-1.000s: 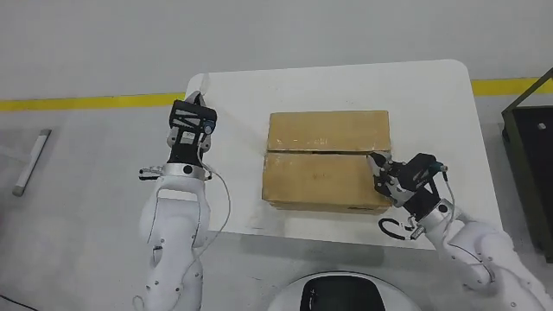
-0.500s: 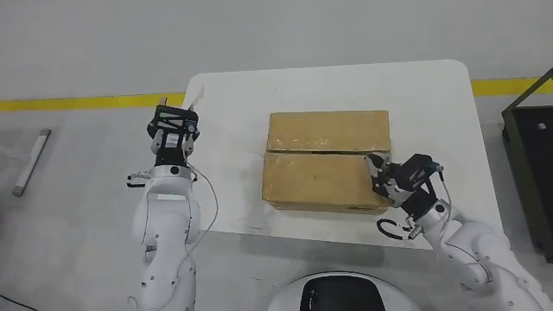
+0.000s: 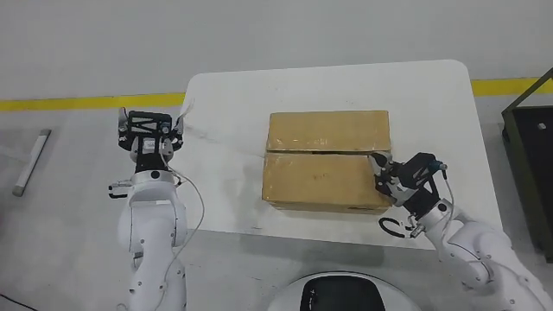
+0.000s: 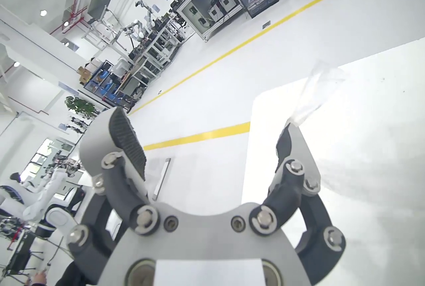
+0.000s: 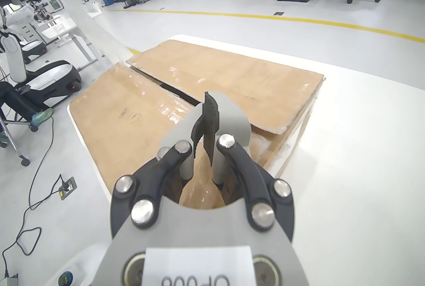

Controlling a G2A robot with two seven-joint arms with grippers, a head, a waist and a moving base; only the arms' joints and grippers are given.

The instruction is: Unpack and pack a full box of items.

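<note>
A closed cardboard box (image 3: 327, 160) (image 5: 139, 108) lies in the middle of the white table (image 3: 432, 95), with a dark seam between its two top flaps. My left gripper (image 3: 151, 123) (image 4: 206, 128) hangs open off the table's left edge. A clear tape strip (image 4: 318, 88) (image 3: 216, 134) clings to one of its fingertips and runs back toward the box seam. The tape strip (image 5: 96, 31) also shows in the right wrist view, rising from the seam's far end. My right gripper (image 3: 378, 166) (image 5: 207, 108) is shut with nothing in it, its tips at the right end of the box's seam.
A dark cabinet (image 3: 529, 164) stands on the floor just right of the table. A grey bar (image 3: 30, 162) lies on the floor at the far left. Bare table surface surrounds the box on all sides.
My left arm has swung left from above the table's left edge to out over the floor, and the tape strip has come with it. The right gripper has stayed at the right end of the box's seam.
</note>
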